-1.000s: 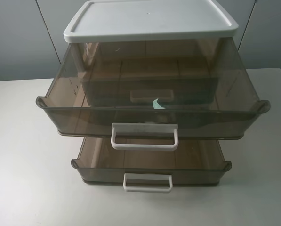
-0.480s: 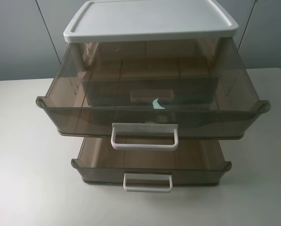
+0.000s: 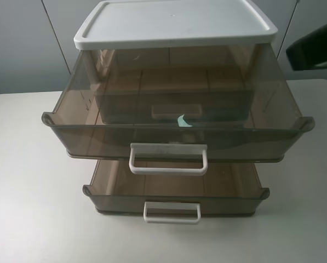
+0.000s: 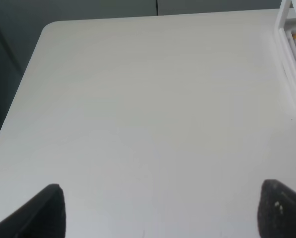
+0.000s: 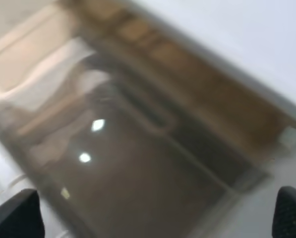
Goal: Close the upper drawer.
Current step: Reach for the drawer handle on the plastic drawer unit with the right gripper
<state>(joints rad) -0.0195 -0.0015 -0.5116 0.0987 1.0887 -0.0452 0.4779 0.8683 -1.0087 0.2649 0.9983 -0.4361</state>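
Smoky-brown upper drawer (image 3: pixel 177 137) standing well out toward the desk's (image 3: pixel 26 208) near edge, white loop handle (image 3: pixel 168 160) facing front, left gripper (image 4: pixel 162 210) spread wide and empty over the desk toward its left edge, right gripper (image 5: pixel 155 215) likewise spread wide with nothing between, view blurred, seemingly above a brown drawer.

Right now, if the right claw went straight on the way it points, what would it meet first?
Probably the upper drawer, whose brown plastic fills the right claw's blurred view; depth unclear.
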